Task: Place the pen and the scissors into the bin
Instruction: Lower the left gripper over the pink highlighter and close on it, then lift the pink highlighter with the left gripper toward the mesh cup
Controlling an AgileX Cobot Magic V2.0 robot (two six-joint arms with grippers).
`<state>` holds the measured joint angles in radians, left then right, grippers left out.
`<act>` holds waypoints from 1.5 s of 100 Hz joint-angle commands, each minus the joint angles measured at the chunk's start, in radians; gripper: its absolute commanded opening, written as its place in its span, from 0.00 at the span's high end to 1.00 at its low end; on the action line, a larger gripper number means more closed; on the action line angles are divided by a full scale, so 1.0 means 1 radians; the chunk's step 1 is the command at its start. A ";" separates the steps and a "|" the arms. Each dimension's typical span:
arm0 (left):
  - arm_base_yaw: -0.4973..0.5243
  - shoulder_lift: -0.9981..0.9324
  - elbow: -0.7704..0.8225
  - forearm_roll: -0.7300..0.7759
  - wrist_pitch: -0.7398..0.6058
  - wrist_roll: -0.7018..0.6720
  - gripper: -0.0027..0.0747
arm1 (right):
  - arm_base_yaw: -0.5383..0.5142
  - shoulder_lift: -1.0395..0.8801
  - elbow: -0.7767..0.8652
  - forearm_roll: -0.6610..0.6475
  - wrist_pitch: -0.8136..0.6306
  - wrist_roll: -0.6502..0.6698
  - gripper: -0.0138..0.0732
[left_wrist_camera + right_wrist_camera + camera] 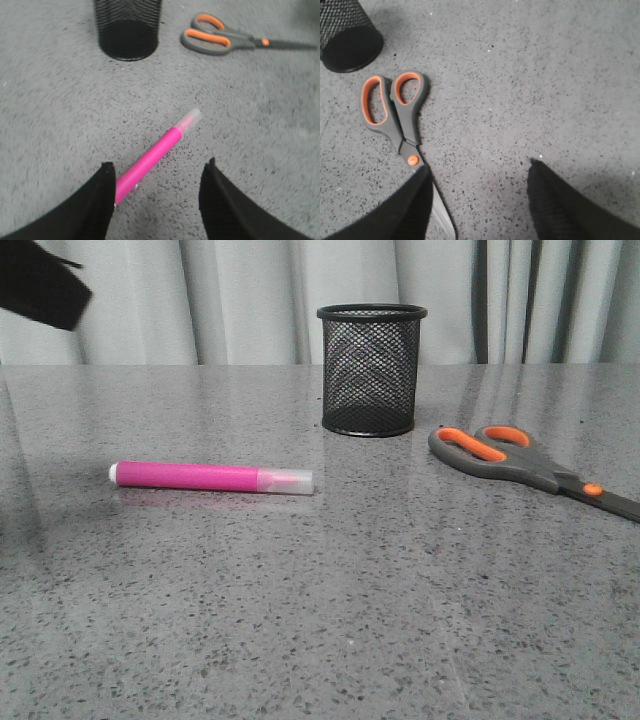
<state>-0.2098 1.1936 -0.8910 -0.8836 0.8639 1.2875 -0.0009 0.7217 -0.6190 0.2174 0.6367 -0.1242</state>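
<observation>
Pen (210,477) lies flat on the speckled grey tabletop (320,620), to the left of the bin (371,370) and nearer the camera, its small white end pointing away from the bin and its clear cap toward it. The pen is judged light, rigid and smooth-barrelled; being round, it may roll if nudged, so the hold is best taken across the pink barrel near mid-length, not on the translucent cap, which could slip or pull off. The left gripper (157,192) hangs above the pen's white end with its jaws part open and holding nothing; one finger appears just beside the barrel. The bin stands upright and is black wire mesh. It is probably light enough to tip if a long item strikes its rim. The scissors (530,464) lie flat to the right of the bin, closed, handles toward the bin and blades pointing away. They are judged heavier, stiff, and thin against the tabletop; the grey handle neck near the orange pivot offers the thickest purchase. The right gripper (480,200) hovers over the blade end, jaws spread, empty.
</observation>
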 commanded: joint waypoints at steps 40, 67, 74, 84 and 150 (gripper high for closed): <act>-0.246 0.349 -0.316 0.363 0.046 0.045 0.52 | -0.009 0.001 -0.038 0.009 -0.059 -0.017 0.43; -0.252 0.435 -0.379 0.373 0.092 0.096 0.52 | -0.009 0.001 -0.038 0.009 -0.059 -0.021 0.43; -0.252 0.440 -0.381 0.373 0.093 0.121 0.52 | -0.009 0.001 -0.038 0.009 -0.059 -0.022 0.43; -0.252 0.449 -0.381 0.373 0.093 0.138 0.52 | -0.009 0.001 -0.038 0.009 -0.059 -0.022 0.43; -0.252 0.500 -0.381 0.411 0.123 0.147 0.89 | -0.009 0.001 -0.038 0.009 -0.059 -0.022 0.43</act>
<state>-0.4533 1.7200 -1.2510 -0.4756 0.9860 1.4307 -0.0009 0.7217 -0.6190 0.2174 0.6367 -0.1361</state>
